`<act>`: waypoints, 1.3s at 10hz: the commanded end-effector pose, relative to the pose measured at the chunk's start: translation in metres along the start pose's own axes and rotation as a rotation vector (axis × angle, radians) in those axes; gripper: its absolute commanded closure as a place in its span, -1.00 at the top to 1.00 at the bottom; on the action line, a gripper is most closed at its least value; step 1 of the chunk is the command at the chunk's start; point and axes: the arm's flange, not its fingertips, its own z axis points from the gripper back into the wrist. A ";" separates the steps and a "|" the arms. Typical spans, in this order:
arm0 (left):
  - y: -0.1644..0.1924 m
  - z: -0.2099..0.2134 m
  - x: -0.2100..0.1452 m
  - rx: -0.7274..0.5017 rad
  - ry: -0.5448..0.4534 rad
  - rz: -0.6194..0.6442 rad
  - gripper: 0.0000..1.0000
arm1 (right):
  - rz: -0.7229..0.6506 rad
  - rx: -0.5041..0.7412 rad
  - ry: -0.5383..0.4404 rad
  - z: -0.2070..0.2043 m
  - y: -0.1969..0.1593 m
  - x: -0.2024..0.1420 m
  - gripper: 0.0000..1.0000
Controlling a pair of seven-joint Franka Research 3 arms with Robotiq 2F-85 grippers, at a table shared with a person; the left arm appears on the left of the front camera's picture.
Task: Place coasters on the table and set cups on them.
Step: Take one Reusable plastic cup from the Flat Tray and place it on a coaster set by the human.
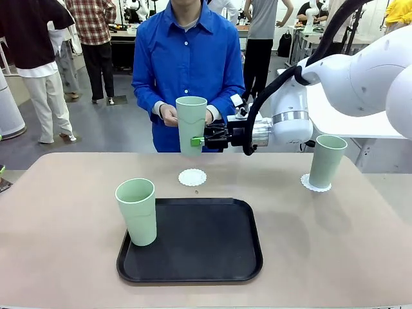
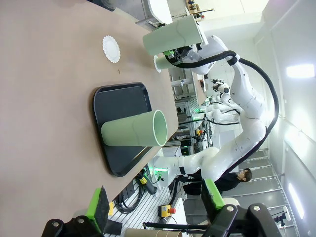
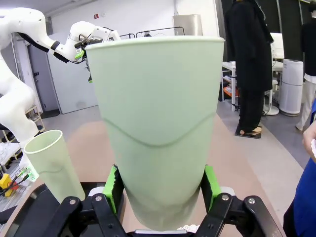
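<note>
Across the table [image 1: 58, 212] in the front view, the right gripper [image 1: 198, 141] is clenched on the held cup [image 1: 191, 122], which hangs upright in the air above the bare coaster [image 1: 192, 177]. A person in a blue shirt [image 1: 193, 58] stands right behind it with a hand [image 1: 168, 114] close beside the cup, though whether it touches cannot be told. A second cup [image 1: 327, 161] stands on the far-right coaster [image 1: 315, 185], well apart, and a third cup [image 1: 136, 211] stands upright at the left edge of the black tray [image 1: 206, 257]. From the left wrist, rolled sideways, the left gripper [image 2: 153, 190] has its green-padded fingers [image 2: 97, 203] spread wide with nothing between them. It is apart from the tray and the third cup [image 2: 131, 131], with the bare coaster [image 2: 111, 48] and the held cup [image 2: 170, 35] beyond. From the right wrist, the held cup [image 3: 158, 118] sits squeezed between both green pads [image 3: 114, 190], and the third cup [image 3: 52, 165] stands lower left on the tray.
</note>
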 end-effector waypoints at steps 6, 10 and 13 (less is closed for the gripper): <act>-0.001 0.000 -0.001 -0.012 -0.004 -0.008 1.00 | 0.010 0.156 -0.032 0.001 -0.024 -0.011 0.59; -0.001 0.000 -0.001 -0.012 -0.004 -0.008 1.00 | 0.035 0.107 -0.032 0.002 -0.050 -0.033 0.59; -0.001 0.000 -0.001 -0.012 -0.004 -0.008 1.00 | 0.031 0.068 0.057 -0.007 -0.068 -0.055 0.59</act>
